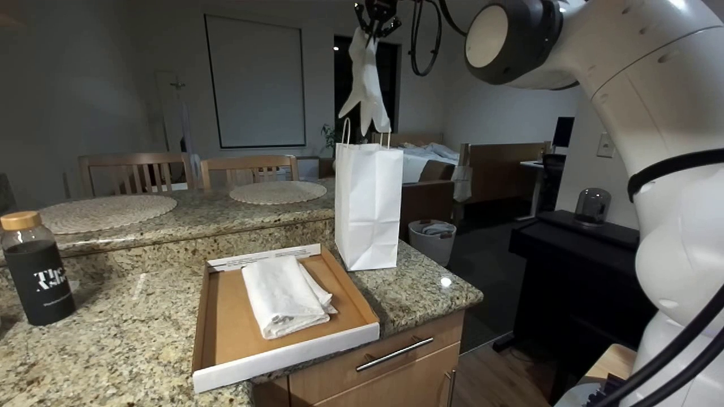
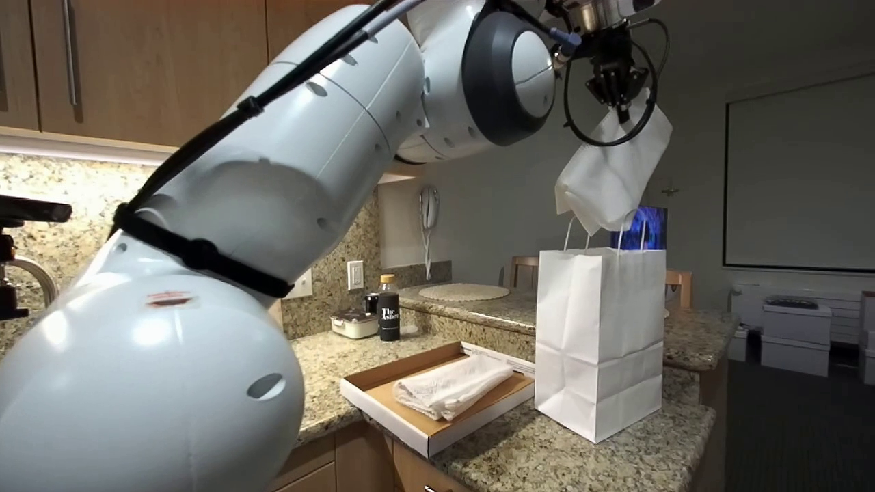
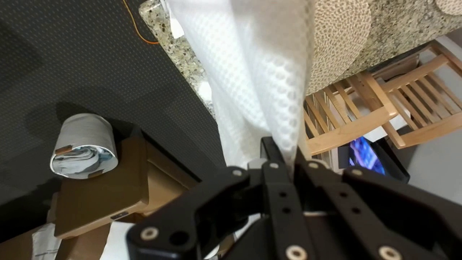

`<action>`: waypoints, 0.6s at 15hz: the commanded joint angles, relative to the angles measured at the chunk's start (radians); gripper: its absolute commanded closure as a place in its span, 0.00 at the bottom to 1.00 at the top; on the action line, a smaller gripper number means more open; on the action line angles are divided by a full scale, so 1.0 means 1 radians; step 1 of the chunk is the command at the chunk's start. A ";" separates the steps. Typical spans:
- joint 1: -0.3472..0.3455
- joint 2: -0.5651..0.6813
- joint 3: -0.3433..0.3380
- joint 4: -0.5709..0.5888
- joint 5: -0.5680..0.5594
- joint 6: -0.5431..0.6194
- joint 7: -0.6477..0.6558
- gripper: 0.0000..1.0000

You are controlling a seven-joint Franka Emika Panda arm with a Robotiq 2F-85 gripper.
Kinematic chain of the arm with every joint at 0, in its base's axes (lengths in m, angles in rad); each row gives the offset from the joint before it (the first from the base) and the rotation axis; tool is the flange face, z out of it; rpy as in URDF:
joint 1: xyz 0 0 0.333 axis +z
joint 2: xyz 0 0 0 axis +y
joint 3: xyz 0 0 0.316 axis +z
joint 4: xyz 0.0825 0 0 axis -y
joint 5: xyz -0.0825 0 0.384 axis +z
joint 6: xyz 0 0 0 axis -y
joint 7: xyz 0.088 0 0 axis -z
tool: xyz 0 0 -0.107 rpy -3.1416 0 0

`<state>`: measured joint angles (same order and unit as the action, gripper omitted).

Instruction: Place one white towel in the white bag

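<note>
Speckled granite countertop in a dim room, with two woven placemats set out on the raised ledge at the far side and wooden chairs lined up behind it. So, a hanging white towel is pinched near its top end by the gripper, fingers pressed onto the cloth. In both exterior views it's seen over the white paper bag, lower tip down at the height of the handles but above the rim; whether the handles are touched can't really be told. Bag is stood upright on the counter. Just left of it, a folded white towel is laid in a shallow cardboard tray. Farther left in an exterior view, a black bottle with a wood-toned cap can be spotted. Most of the wrist view's middle is blocked by the hanging cloth.
</note>
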<state>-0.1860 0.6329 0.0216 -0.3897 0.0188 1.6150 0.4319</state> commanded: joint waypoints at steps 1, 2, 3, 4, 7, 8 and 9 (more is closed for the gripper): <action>-0.045 -0.026 0.032 -0.024 0.055 -0.002 -0.009 0.93; -0.052 -0.027 0.035 -0.027 0.062 0.000 0.002 0.93; -0.056 -0.028 0.035 -0.031 0.062 0.000 0.012 0.93; -0.058 -0.027 0.032 -0.037 0.059 0.000 0.018 0.93; -0.068 -0.023 0.028 -0.047 0.056 -0.002 0.033 0.93; -0.076 -0.023 0.030 -0.051 0.061 -0.005 0.037 0.93; -0.082 -0.020 0.031 -0.053 0.063 -0.004 0.040 0.93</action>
<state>-0.2412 0.6325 0.0408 -0.4035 0.0517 1.6150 0.4466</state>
